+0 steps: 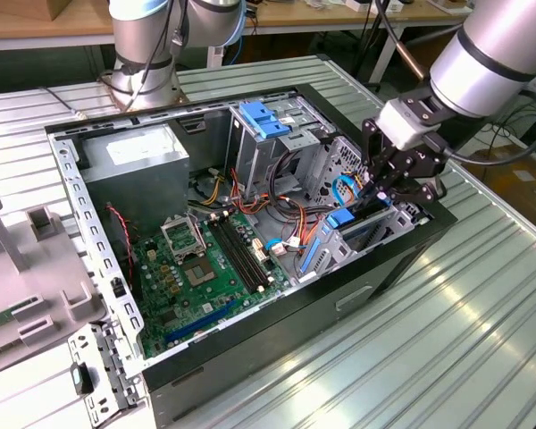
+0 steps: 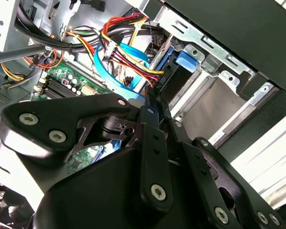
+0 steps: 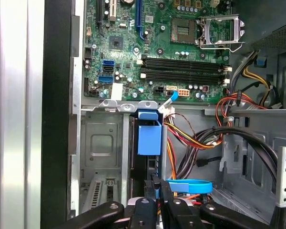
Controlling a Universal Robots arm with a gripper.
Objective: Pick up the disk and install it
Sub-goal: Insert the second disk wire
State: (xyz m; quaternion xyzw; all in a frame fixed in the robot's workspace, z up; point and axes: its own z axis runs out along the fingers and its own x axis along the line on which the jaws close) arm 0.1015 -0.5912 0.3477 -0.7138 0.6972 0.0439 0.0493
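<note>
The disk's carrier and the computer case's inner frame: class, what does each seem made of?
The disk carrier: probably plastic, given its uniform bright blue, smooth matte surface. The inner frame of the computer case: seemingly bare sheet metal, grey, dully reflective, with punched holes.

Blue-framed disk (image 3: 149, 138) upright in its bay beside the motherboard (image 3: 157, 47), hand (image 3: 158, 188) at its edge

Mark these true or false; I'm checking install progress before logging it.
1. The computer case lies open, motherboard exposed. True.
2. The disk lies flat on the table outside the case. False: it stands on edge in a drive bay inside the case.
3. The claw is at that bay, at the exterior view's right end of the case. True.
4. A cooler covers the processor socket. False: the socket is bare.
</note>
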